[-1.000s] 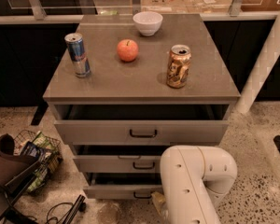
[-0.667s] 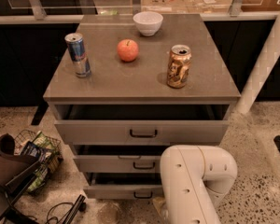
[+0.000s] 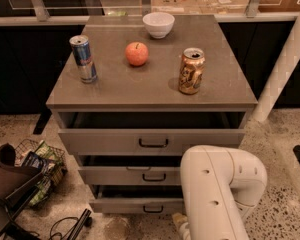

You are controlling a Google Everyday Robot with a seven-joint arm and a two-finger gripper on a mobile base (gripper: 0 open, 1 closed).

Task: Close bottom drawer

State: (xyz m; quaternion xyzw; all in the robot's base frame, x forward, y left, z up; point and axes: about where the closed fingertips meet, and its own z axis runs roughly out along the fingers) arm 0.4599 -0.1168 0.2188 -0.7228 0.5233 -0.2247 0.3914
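The bottom drawer (image 3: 132, 205) is the lowest of three in the grey cabinet (image 3: 155, 91). Its flat grey front with a small black bar handle (image 3: 153, 210) stands pulled out a little, with a dark gap above it. My arm's white link (image 3: 217, 191) covers the drawer's right end. My gripper (image 3: 178, 222) is low in front of the drawer's right part, almost wholly hidden behind the link; only a pale bit shows at the bottom edge.
The top drawer (image 3: 152, 141) and middle drawer (image 3: 135, 175) also stand partly open. On the cabinet top are a blue can (image 3: 83, 59), an apple (image 3: 137, 53), a white bowl (image 3: 158, 24) and a gold can (image 3: 191, 70). A wire basket (image 3: 37, 166) and cables lie on the floor at left.
My arm's white link has shifted slightly up and to the right. The drawers and the things on top have not visibly moved.
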